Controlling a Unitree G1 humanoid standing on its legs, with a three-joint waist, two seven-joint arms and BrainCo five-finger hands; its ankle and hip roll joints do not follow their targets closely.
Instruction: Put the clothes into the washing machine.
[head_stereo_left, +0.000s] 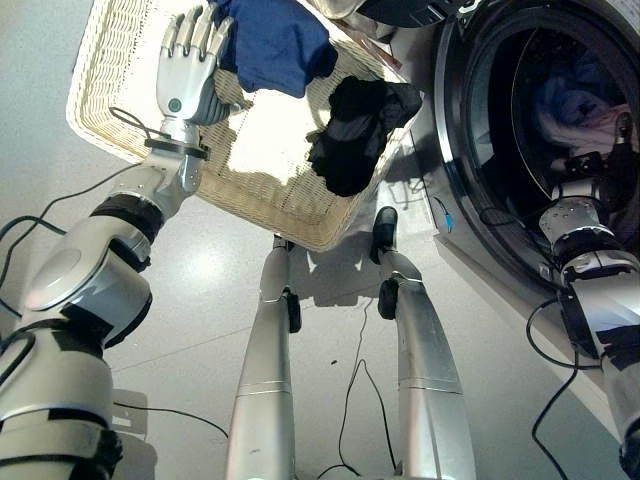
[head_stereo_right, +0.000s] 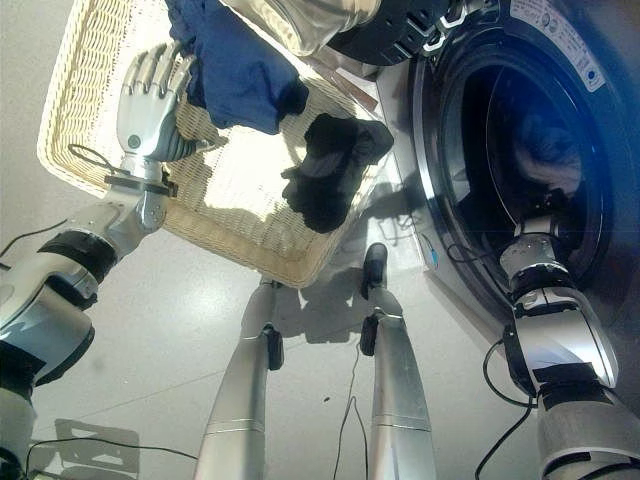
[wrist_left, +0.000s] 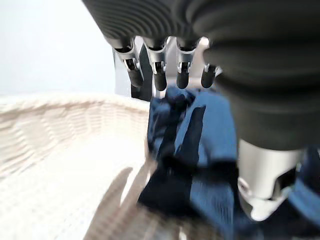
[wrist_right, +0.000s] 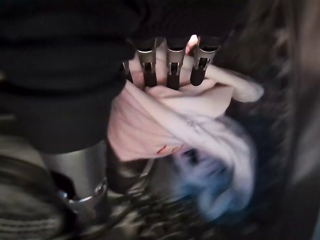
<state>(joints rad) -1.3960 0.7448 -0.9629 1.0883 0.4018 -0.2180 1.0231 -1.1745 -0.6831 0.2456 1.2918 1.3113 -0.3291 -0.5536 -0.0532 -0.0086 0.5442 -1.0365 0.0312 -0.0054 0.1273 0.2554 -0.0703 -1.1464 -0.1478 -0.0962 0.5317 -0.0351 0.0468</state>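
A pale wicker basket on the floor holds a blue garment at its far side and a black garment near its right rim. My left hand hangs open inside the basket, its fingers straight, just left of the blue garment and touching it. At the right the washing machine stands with its round opening dark. My right hand reaches into the drum, open, with its fingers over a pale pink garment. Light and bluish clothes lie deeper in the drum.
Much of the basket's woven floor is bare between the two garments. The basket's right corner comes close to the machine's front. Grey floor spreads in front of the basket.
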